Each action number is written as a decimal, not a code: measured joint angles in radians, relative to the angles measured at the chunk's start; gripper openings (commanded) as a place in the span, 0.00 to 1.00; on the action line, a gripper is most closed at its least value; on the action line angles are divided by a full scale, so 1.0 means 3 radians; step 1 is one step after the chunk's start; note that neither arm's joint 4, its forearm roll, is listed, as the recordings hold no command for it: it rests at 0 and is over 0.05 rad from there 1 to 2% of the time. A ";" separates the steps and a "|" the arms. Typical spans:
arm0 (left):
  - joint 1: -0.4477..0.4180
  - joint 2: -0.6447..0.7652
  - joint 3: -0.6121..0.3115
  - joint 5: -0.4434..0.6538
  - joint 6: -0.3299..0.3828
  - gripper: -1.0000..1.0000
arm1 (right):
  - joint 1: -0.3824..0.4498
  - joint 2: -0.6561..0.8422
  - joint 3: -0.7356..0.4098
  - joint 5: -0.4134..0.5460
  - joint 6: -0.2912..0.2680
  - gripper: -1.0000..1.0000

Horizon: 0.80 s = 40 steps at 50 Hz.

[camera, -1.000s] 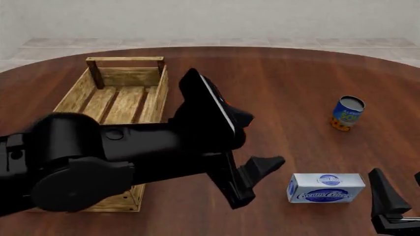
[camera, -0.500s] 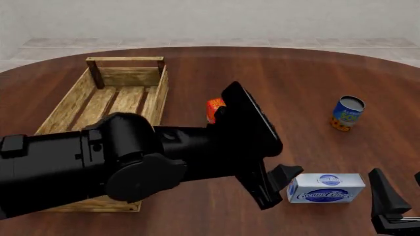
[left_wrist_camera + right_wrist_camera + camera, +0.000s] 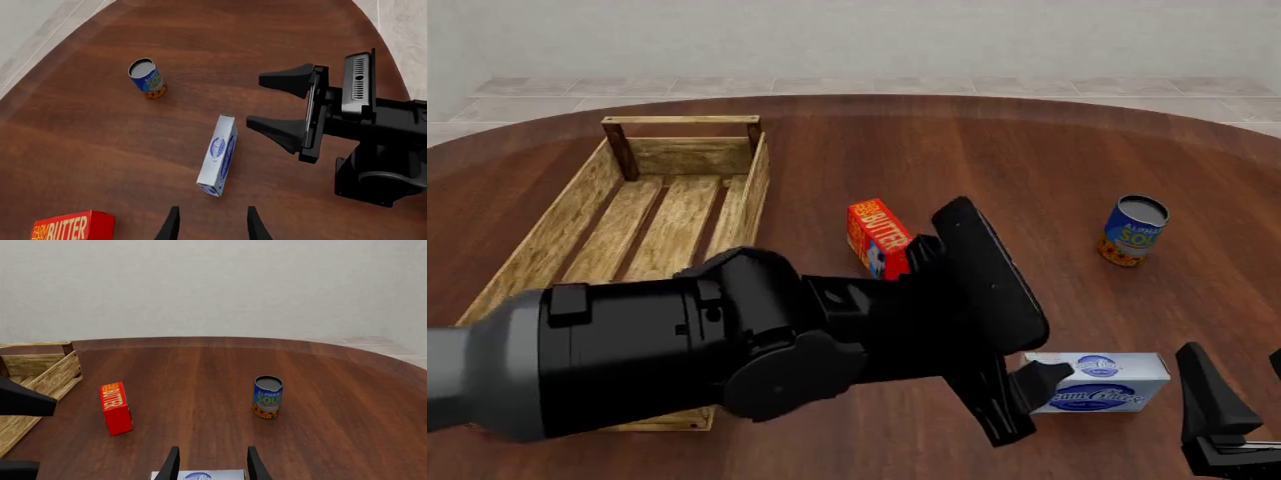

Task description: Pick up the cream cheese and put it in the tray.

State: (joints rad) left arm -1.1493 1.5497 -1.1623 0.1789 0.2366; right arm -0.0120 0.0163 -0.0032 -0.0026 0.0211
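Note:
The cream cheese (image 3: 1105,381), a white-and-blue box, lies on the table at the front right; the left wrist view shows the cream cheese (image 3: 219,155) on its narrow side. My left gripper (image 3: 1028,403) is open just left of the box, its fingertips (image 3: 172,226) short of it and not touching. Close to the right of the box, my right gripper (image 3: 1241,405) hangs open, and the cream cheese (image 3: 199,475) lies just below its fingertips (image 3: 171,462). The wooden tray (image 3: 574,215) stands at the far left, partly hidden by my left arm.
A red butter box (image 3: 876,236) stands upright mid-table beside the tray. A blue soup can (image 3: 1133,230) stands at the right, behind the cream cheese. My right gripper (image 3: 283,107) shows in the left wrist view, beside the box.
My left arm has swung right and forward toward the cream cheese, uncovering the butter box. The right gripper and the box have stayed put.

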 measured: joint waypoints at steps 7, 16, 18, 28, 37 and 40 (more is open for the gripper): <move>0.0005 0.0102 -0.0028 -0.0033 0.0093 1.00 | 0.0001 0.0005 0.0000 -0.0002 0.0003 1.00; 0.0002 0.0212 -0.0084 -0.0051 0.0200 1.00 | 0.0003 0.0005 0.0000 -0.0002 0.0005 1.00; -0.0005 0.0237 -0.0100 -0.0052 0.0213 1.00 | 0.0004 0.0004 0.0000 -0.0002 0.0005 1.00; -0.0027 0.0377 -0.0215 -0.0021 0.0245 1.00 | 0.0004 0.0000 0.0000 -0.0001 0.0004 1.00; -0.0021 0.0537 -0.0300 0.0006 0.0265 1.00 | 0.0004 -0.0003 0.0000 0.0000 0.0003 1.00; -0.0018 0.0589 -0.0328 0.0017 0.0267 1.00 | 0.0004 -0.0003 0.0000 0.0001 0.0003 1.00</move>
State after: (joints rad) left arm -1.1546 1.7266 -1.2607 0.1839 0.3167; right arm -0.0107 0.0155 -0.0032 -0.0024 0.0219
